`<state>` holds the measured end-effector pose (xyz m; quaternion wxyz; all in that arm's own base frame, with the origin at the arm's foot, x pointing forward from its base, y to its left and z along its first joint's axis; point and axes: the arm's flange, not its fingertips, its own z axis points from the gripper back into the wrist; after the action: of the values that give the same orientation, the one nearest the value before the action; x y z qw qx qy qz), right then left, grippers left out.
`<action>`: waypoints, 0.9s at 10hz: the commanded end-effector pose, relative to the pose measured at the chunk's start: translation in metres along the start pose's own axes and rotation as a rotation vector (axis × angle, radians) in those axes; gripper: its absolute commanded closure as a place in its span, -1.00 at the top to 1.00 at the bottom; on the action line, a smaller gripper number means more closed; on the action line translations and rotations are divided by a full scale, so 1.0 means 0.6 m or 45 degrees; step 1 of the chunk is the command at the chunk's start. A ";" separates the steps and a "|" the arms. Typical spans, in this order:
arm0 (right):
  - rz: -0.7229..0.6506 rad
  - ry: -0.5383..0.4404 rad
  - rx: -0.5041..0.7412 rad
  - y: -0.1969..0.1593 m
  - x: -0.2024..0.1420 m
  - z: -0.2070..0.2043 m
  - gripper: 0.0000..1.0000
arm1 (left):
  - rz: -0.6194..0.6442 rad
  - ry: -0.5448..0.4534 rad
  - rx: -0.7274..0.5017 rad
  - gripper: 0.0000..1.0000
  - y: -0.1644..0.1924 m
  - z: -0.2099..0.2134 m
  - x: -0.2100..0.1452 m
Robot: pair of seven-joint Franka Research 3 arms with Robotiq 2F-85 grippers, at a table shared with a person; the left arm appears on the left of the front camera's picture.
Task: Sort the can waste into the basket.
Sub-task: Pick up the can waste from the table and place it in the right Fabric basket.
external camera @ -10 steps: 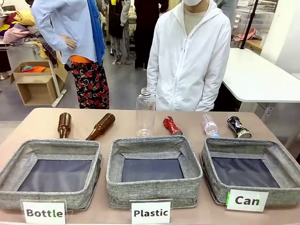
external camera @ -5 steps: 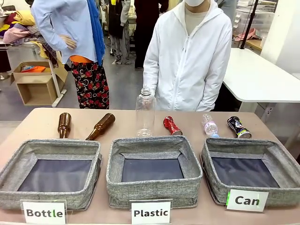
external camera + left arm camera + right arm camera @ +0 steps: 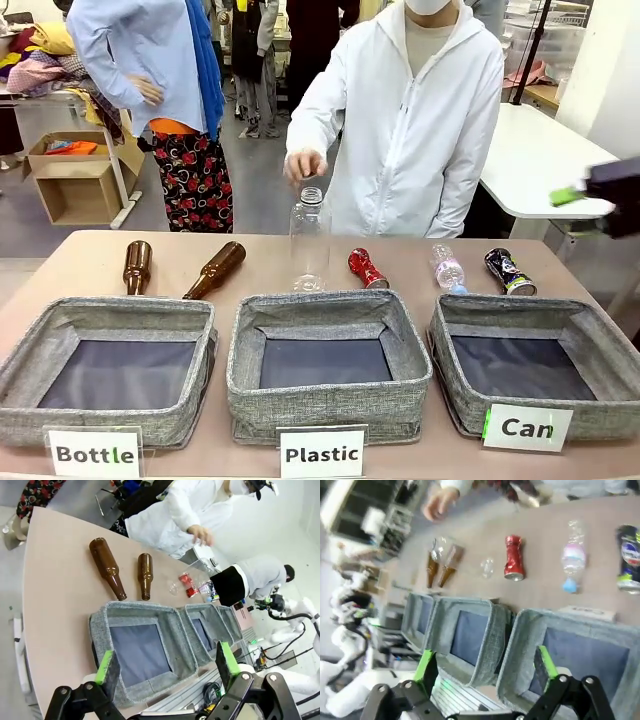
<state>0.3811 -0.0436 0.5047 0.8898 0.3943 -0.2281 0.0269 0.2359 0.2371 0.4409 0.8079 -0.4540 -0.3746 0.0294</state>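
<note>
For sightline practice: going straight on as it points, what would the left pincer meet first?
Probably the Bottle basket, on its dark lining; the way from the open left pincer looks free, though depth is unclear.

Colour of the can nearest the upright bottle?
Red can, silver ends; clearest in right wrist view.

The front camera sits raised above the near table edge, close behind the "Bottle" basket (image 3: 110, 311), "Plastic" basket (image 3: 325, 302) and "Can" basket (image 3: 530, 305), facing across them. Each wrist camera looks down from high up, rolled. Just beyond the left gripper (image 3: 167, 660) lies the "Bottle" basket (image 3: 102, 625); beyond the right gripper (image 3: 485, 662), the "Can" basket (image 3: 520, 645). All views share the baskets, red can (image 3: 366, 268) (image 3: 187, 584) (image 3: 513, 557) and brown bottles (image 3: 215, 270) (image 3: 106, 567) (image 3: 442, 567).
</note>
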 end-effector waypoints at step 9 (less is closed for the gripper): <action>0.373 0.328 -0.166 0.087 0.067 -0.124 1.00 | -0.031 -0.020 -0.021 1.00 0.002 0.003 0.004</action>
<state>0.4522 0.0900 0.4983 0.9382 0.2368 -0.1548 0.1992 0.2353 0.2387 0.4411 0.8097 -0.4523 -0.3727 0.0290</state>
